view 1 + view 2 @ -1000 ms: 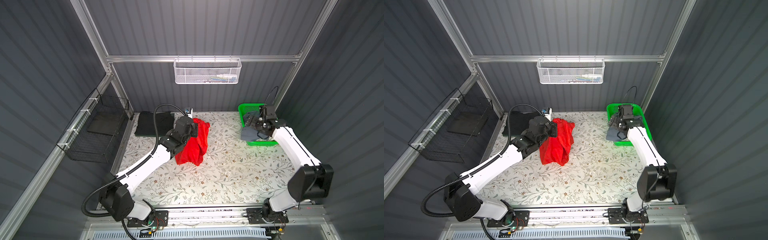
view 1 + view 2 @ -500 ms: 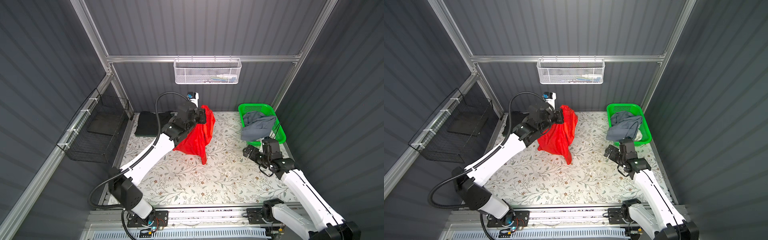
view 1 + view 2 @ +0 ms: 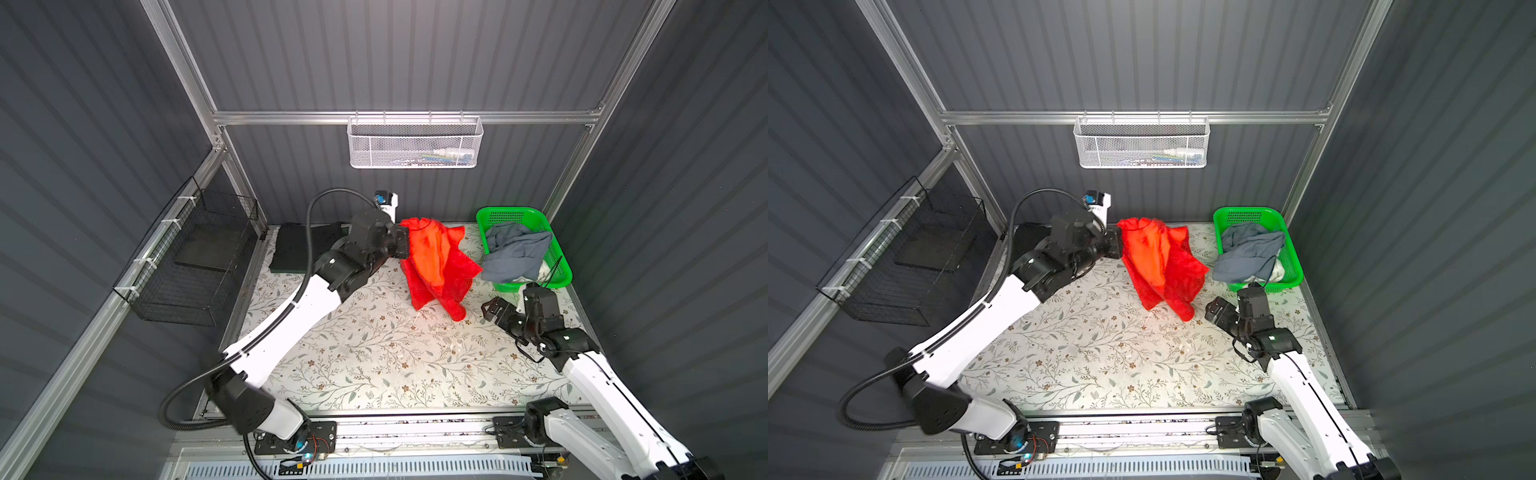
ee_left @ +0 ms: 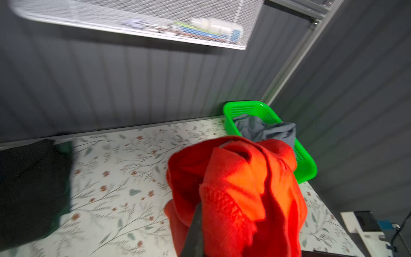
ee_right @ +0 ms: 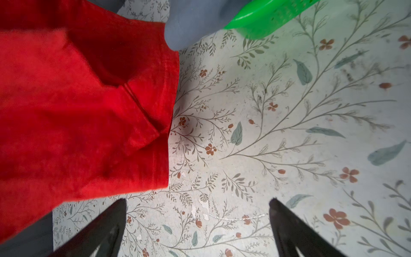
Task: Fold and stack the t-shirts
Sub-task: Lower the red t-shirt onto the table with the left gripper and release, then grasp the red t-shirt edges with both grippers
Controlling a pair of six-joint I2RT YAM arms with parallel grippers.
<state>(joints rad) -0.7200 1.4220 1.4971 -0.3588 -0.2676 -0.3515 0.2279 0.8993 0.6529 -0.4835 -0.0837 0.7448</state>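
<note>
Red t-shirt (image 3: 436,266), limp and light, is held bunched in the closed left fingers (image 4: 193,233) beside the green basket (image 3: 505,216), its dangling hem judged the best hold for the empty, wide-open right fingers (image 5: 100,229).

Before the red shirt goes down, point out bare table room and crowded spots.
Widest bare stretch: the near half of the table, from the lifted red shirt to the front edge. Crowded: back right, where shirt, green basket and open right claw bunch; back left holds the folded dark stack.
</note>
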